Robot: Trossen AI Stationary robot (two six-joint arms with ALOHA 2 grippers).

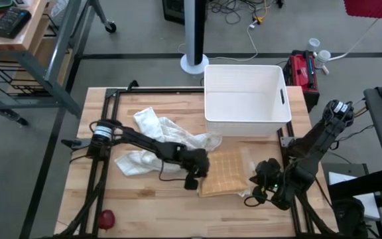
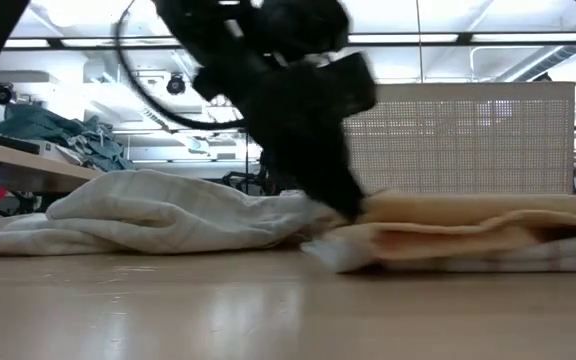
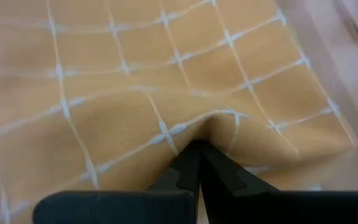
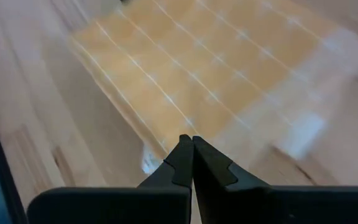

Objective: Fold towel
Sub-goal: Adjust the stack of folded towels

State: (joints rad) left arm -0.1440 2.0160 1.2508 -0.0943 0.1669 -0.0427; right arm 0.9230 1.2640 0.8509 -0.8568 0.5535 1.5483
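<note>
A folded orange towel [image 1: 225,171] with a white grid lies flat on the wooden table [image 1: 144,206], right of the middle. My left gripper [image 1: 200,174] reaches in from the left and stands shut with its tips on the towel's left part [image 3: 166,93]. My right gripper [image 1: 257,190] is shut and hovers near the towel's near right corner [image 4: 185,68], touching nothing that I can see. In the low view the left gripper [image 2: 346,208] comes down onto the towel [image 2: 468,225]. My left gripper presses its shut fingertips [image 3: 185,163] down on the towel's top layer [image 3: 222,121] near its left edge. It comes slanting down from the table's left. The cloth puckers around the tips; whether any is caught between them I cannot tell. The towel stays flat on the table.
A heap of crumpled white cloths [image 1: 159,141] lies left of the orange towel, under my left arm. A white bin [image 1: 247,99] stands at the far edge. A small red object [image 1: 106,218] sits near the front left corner. Bare wood lies along the near edge.
</note>
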